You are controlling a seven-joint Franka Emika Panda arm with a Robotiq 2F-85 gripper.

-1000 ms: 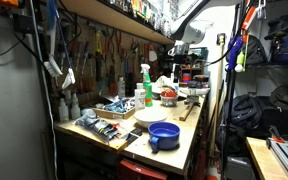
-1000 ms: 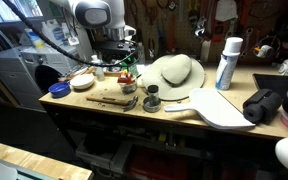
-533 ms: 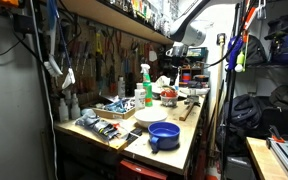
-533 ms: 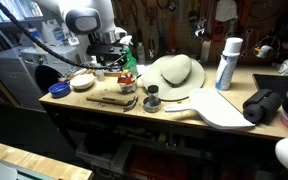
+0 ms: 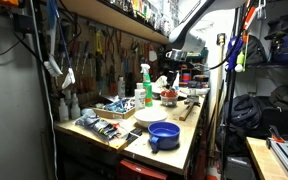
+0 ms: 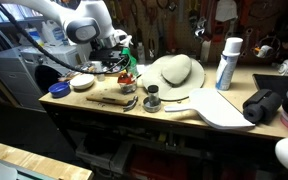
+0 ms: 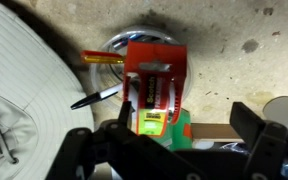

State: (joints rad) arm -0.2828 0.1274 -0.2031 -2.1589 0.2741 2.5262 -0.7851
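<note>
My gripper (image 7: 189, 115) is open and empty, hanging just above a red tape dispenser (image 7: 154, 80). The dispenser rests in a round clear tub beside a green object (image 7: 154, 125). A yellow-tipped red pen (image 7: 104, 57) and a black pen (image 7: 96, 97) lie next to it. A white brimmed hat (image 7: 24, 90) fills the left of the wrist view. In both exterior views the gripper (image 6: 119, 68) (image 5: 172, 68) is low over the bench, with the red dispenser (image 6: 127, 80) under it and the hat (image 6: 174, 72) beside it.
A white and blue spray can (image 6: 227, 62), a white dustpan, a black bag (image 6: 266, 104) and a small jar (image 6: 151, 101) are on the bench. A blue bowl (image 5: 164, 133) and tools stand nearer the bench front, a green spray bottle toward the back.
The arm has swung and tilted down over the bench. The gripper has come lower toward the red tape dispenser. Nothing on the bench has moved.
</note>
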